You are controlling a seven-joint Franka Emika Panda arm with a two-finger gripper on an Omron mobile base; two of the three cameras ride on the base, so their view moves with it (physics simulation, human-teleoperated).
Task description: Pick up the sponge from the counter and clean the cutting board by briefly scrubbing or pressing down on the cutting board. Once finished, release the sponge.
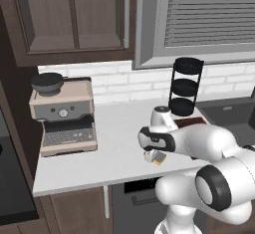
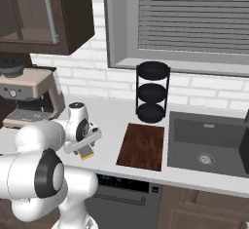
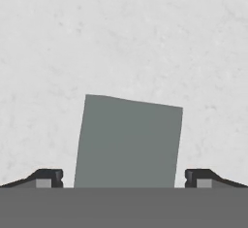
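Hanging low over the counter (image 1: pixel 74 166), gripper (image 3: pixel 124 177) pointing straight down at the sponge (image 3: pixel 128 142). Spreading wide, the 2 fingertips (image 3: pixel 48 177) standing one to each side of the sponge with a gap showing on both sides, so not gripping anything. Lying flat on the counter, sponge showing its grey-green top in the hand view, slightly turned against the line between the fingertips. Peeking out yellow and grey under the hand in the left base view (image 1: pixel 156 157) and in the right base view (image 2: pixel 87 151), near the front edge of the counter.

Lying flat on the counter to the right of the sponge, board (image 2: pixel 142 146) sitting apart from it, its far end close to the rack (image 2: pixel 152 91) and its right side just beside the sink (image 2: pixel 209 145). Partly hiding behind the arm in the left base view, board (image 1: pixel 191 123) showing as a dark red strip.

Standing upright at the back of the counter, black rack carrying 3 round tiers, in front of the white brick wall and below the window blind (image 2: pixel 194 16). Standing at the left end of the counter, beige coffee machine (image 1: pixel 63 113) well apart from the sponge. Hanging above the machine, brown wall cabinets (image 1: pixel 69 14).
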